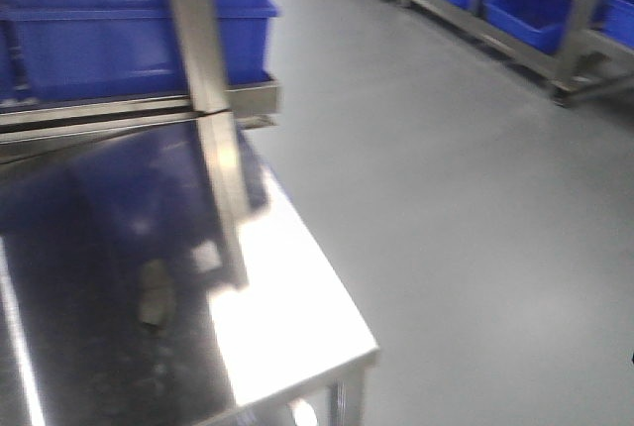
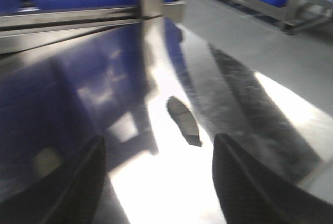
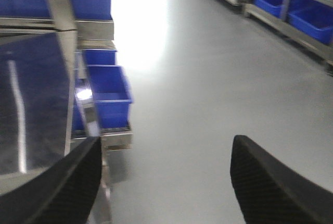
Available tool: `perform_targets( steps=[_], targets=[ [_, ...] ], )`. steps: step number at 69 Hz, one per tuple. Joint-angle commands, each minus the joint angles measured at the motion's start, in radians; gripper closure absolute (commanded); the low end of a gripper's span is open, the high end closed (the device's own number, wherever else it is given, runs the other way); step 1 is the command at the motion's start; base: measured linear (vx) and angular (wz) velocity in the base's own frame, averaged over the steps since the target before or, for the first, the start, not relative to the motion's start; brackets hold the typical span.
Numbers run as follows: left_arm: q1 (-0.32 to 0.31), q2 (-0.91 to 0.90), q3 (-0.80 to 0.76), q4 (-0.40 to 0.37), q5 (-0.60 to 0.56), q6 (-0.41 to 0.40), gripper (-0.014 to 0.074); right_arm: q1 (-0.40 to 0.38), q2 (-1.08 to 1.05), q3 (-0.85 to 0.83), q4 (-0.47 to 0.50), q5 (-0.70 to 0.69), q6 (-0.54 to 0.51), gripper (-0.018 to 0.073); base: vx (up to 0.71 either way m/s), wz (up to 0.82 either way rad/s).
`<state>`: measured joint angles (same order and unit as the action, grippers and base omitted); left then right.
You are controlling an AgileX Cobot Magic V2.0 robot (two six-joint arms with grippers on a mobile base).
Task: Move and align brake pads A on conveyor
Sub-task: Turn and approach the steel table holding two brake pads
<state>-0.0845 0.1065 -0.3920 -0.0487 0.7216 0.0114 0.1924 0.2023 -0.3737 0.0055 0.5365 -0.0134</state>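
One small flat dark grey curved oblong brake pad [image 1: 156, 292] lies on the shiny mirror-like steel tabletop [image 1: 287, 327], apart from everything else. In the front view it sits toward 7 o'clock, and at about 7 o'clock from the foot of the square steel post [image 1: 213, 99] that rises from the table. The pictures are blurred, so finer detail on the pad is hard to read. From the left wrist camera a faint line seems to cross its middle, and its long axis runs from 11 o'clock to 5 o'clock.

The left gripper [image 2: 158, 143] hangs well above the tabletop with its two black textured fingers [image 2: 78, 187] spread wide and nothing between them. The pad lies just beyond the gap, at about 1 o'clock from the gripper's centre, touching neither finger.

The right gripper [image 3: 167, 140] is off the table's side, over the pale grey floor [image 3: 208, 78]. Its fingers [image 3: 265, 182] are also wide apart and hold nothing. At 9 o'clock in that view is the table's edge, with blue plastic bins [image 3: 106, 91] stacked low beside it.

More of these bins stand behind the table at 11 o'clock in the front view, and a metal shelving rack [image 1: 575, 30] holding others runs along the far side at 1 o'clock.
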Motion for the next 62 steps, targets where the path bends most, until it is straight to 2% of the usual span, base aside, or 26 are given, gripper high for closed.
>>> perform_targets(
  steps=[1, 31, 62],
  targets=[
    [-0.005, 0.016, -0.024, -0.006, -0.074, -0.001, 0.0157, -0.003, 0.014, -0.027, -0.005, -0.072, -0.012, 0.0054, 0.21, 0.88],
    [-0.005, 0.016, -0.024, -0.006, -0.074, -0.001, 0.0157, -0.003, 0.014, -0.027, -0.005, -0.072, -0.012, 0.0054, 0.16, 0.66],
    [-0.005, 0.016, -0.024, -0.006, -0.074, -0.001, 0.0157, -0.003, 0.014, -0.027, -0.005, -0.072, -0.012, 0.0054, 0.05, 0.34]
  ],
)
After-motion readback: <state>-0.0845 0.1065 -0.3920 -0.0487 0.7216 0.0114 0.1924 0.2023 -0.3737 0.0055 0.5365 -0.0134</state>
